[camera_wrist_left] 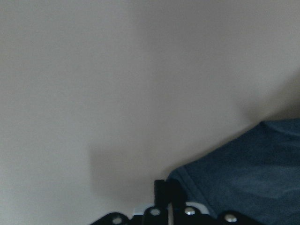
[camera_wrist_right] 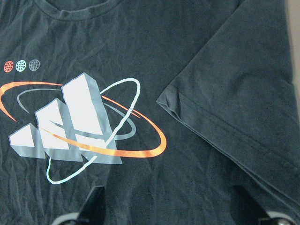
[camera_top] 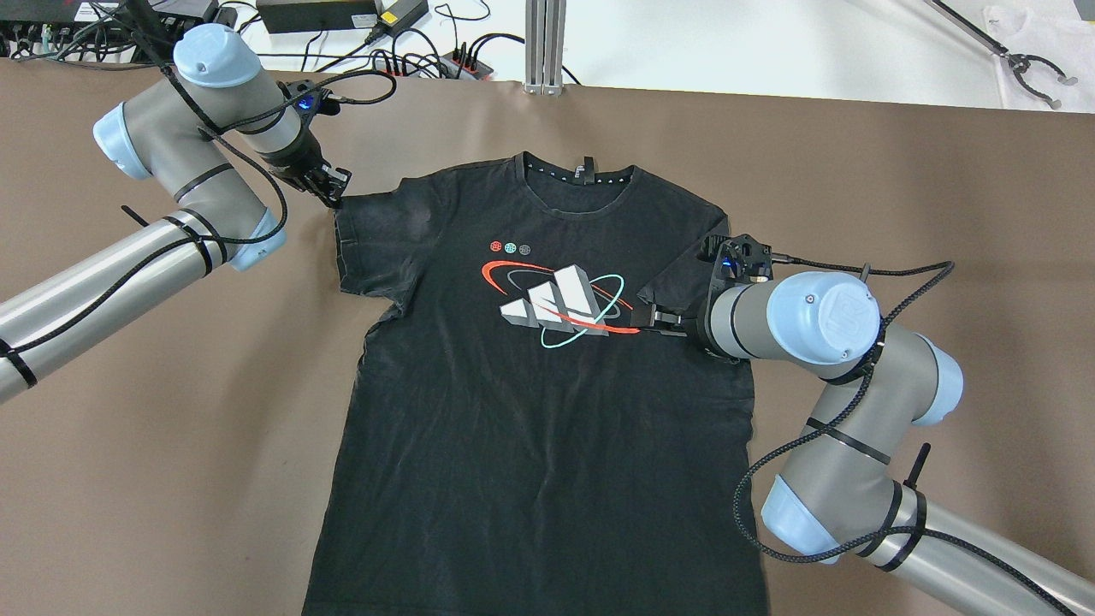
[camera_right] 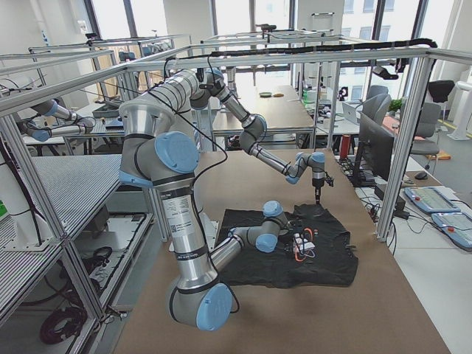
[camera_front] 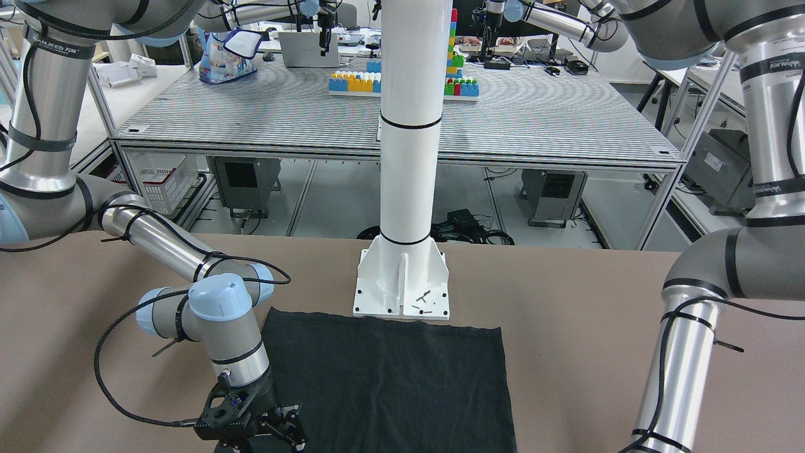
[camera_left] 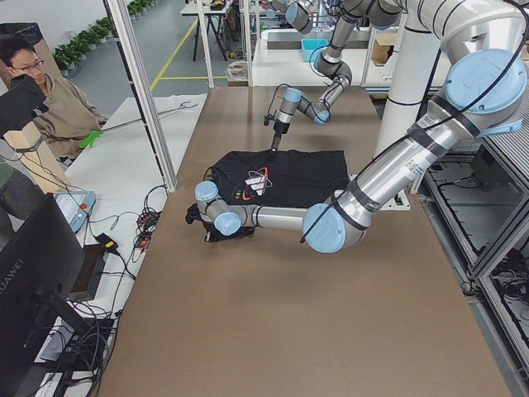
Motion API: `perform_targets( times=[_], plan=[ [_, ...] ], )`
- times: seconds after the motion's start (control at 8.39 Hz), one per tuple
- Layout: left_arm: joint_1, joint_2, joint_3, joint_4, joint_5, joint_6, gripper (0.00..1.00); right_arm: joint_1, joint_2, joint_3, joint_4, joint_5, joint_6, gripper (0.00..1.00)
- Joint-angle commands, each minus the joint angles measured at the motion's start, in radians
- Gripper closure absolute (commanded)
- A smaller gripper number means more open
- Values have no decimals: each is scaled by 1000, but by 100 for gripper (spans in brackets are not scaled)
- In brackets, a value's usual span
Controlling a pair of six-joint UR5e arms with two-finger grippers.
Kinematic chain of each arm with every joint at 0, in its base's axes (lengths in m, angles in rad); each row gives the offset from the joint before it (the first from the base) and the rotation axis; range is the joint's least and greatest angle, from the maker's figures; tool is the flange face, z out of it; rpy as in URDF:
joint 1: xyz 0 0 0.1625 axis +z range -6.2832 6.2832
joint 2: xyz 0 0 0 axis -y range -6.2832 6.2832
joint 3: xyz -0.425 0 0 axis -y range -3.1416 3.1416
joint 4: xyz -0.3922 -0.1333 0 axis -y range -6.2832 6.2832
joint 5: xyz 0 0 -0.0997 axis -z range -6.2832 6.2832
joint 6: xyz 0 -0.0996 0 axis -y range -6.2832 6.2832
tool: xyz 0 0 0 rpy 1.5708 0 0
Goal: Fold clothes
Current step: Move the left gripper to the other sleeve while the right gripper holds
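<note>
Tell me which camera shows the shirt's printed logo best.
The right wrist-mounted view: the logo appears large and sharp, with its colours and the three small dots above it legible. The overhead view shows it smaller, both side views show it tiny, and the front-facing and left wrist-mounted views miss it entirely.

Light: bright, even, from above | shadows: soft, faint patch on table [camera_wrist_left: 93, 70] beside t-shirt [camera_wrist_left: 243, 178] edge | focus: left wrist view blurred, right wrist view sharp | front view: t-shirt nearly featureless black
</note>
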State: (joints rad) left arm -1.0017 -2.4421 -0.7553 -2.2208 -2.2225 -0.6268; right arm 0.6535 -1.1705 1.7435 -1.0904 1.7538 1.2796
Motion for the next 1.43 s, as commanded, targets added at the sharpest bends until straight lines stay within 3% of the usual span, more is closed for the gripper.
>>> perform_targets(
  times=[0.0,0.24,0.71,1.07,1.31],
  plan=[
    [-2,-3,1,-6,-6,-1,100,-6,-1,5,0,0,9,6],
    [-11,5,-34,-8,-43,-4,100,-9,-3,10,0,0,7,6],
    [-6,226,-422,0,-80,-146,100,-9,-8,11,3,0,6,6],
    [26,276,-603,9,-80,-351,100,-9,-15,13,7,3,7,6],
    [151,218,-604,10,47,-460,100,-11,-26,11,9,3,6,6]
  ],
)
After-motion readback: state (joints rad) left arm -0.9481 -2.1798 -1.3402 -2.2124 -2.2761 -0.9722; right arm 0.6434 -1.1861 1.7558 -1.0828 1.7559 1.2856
